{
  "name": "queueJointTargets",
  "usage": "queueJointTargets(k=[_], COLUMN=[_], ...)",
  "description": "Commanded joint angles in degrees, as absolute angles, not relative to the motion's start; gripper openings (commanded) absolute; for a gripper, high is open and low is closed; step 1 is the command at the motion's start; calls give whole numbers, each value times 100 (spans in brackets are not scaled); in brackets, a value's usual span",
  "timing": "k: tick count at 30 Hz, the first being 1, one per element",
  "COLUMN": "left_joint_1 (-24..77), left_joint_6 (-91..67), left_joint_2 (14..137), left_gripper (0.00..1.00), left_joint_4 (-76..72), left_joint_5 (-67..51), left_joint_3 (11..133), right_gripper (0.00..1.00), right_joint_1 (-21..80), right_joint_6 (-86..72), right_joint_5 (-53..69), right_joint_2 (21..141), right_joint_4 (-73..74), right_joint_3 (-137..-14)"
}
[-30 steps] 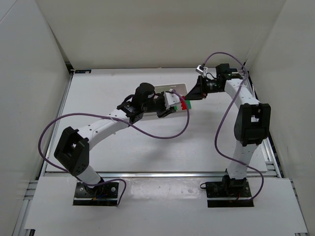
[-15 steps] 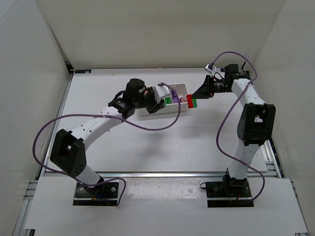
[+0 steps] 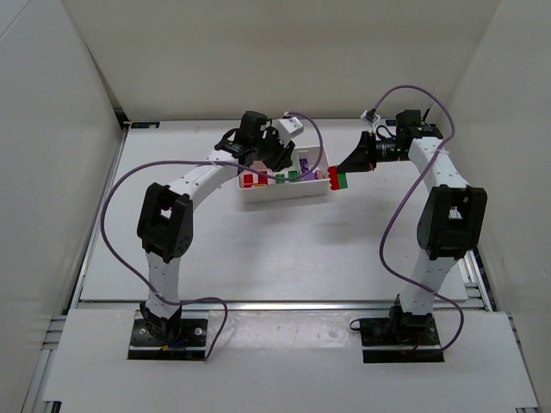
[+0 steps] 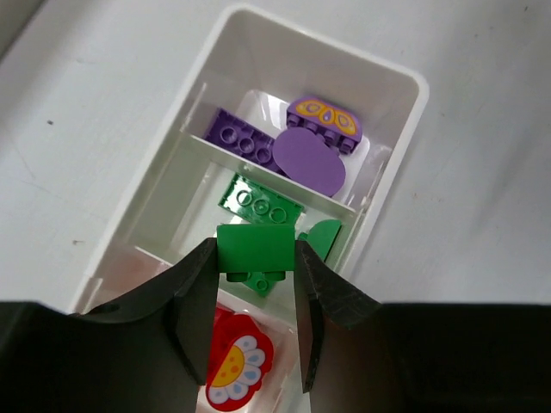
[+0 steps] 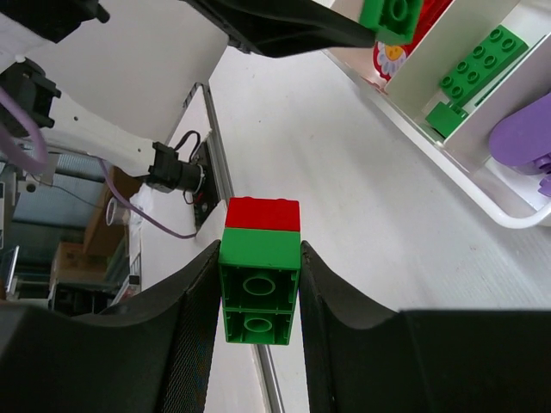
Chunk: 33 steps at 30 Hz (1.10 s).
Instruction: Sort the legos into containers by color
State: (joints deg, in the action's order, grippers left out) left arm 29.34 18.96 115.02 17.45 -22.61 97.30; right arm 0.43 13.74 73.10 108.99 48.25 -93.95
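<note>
Left hand (image 4: 256, 262) is gripping a green brick (image 4: 256, 247) over the tray (image 4: 398, 159) and its green section — best releasing low and centred; right hand (image 5: 259, 288) is clamping a red-green pair (image 5: 261, 245).

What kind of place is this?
Likely a robotics lab test cell: a left arm and right arm bolted to a white table, plain white panels around, toy bricks in a sorting tray.

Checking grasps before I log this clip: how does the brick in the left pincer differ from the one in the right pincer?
The left pincer holds a plain green brick; the right pincer holds a red-on-green stack. The green brick hangs above the tray; the stack is outside it. Both are clamped in their pincers.
</note>
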Motion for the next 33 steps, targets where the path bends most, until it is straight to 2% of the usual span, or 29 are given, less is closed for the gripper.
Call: queueJointTargets(k=[1,3,4,6,7,8,9,13,15,17,18,21,23,28,33], left_joint_1=[2909,2883,2865,2848,2839,2830,2813,2611,2391,2181,1988,1898,2003,2215,2364], left_joint_6=[1802,1784,1741,1626,1548,1503,1468,1109,802,108,-704,-2217,-2591,-4058,-4586], left_joint_2=[11583,11794,11847,12023,12215,12330,12401,12349,12209,12077,12094,12147,11989,12102,12181], left_gripper=[20,24,34,48,61,68,70,74,74,72,71,70,71,72,73], left_joint_4=[2153,2267,2346,2643,2767,2882,2996,2752,2401,1928,1733,613,-206,-1184,-1915], left_joint_5=[-2417,-2417,-2408,-2435,-2408,-2365,-2390,-2794,-3416,-4241,-5341,-6910,-7276,-8260,-8411], left_joint_3=[10159,10239,10344,10572,10695,10949,11029,11031,10943,10925,10951,10786,10539,10214,10151], right_gripper=[0,0,0,0,0,0,0,0,0,0,0,0,0,0,0], right_joint_1=[9,9,9,9,9,9,9,9,9,9,9,9,9,9,254], right_joint_6=[1521,1521,1521,1521,1512,1503,1503,1485,1477,1477,1485,1442,1345,276,-474], right_joint_5=[7269,7269,7260,7242,7251,7242,7242,7295,7321,7444,7497,7725,8014,8525,8832], right_joint_2=[10626,10635,10635,10652,10670,10705,10722,10802,10863,10881,10907,11003,11048,11223,11355], right_joint_4=[4966,4966,4966,4983,4966,4966,4966,4957,4948,4939,4896,4834,4729,3755,3183], right_joint_3=[-9387,-9404,-9404,-9422,-9439,-9448,-9457,-9580,-9641,-9720,-9729,-9791,-9835,-9826,-9967])
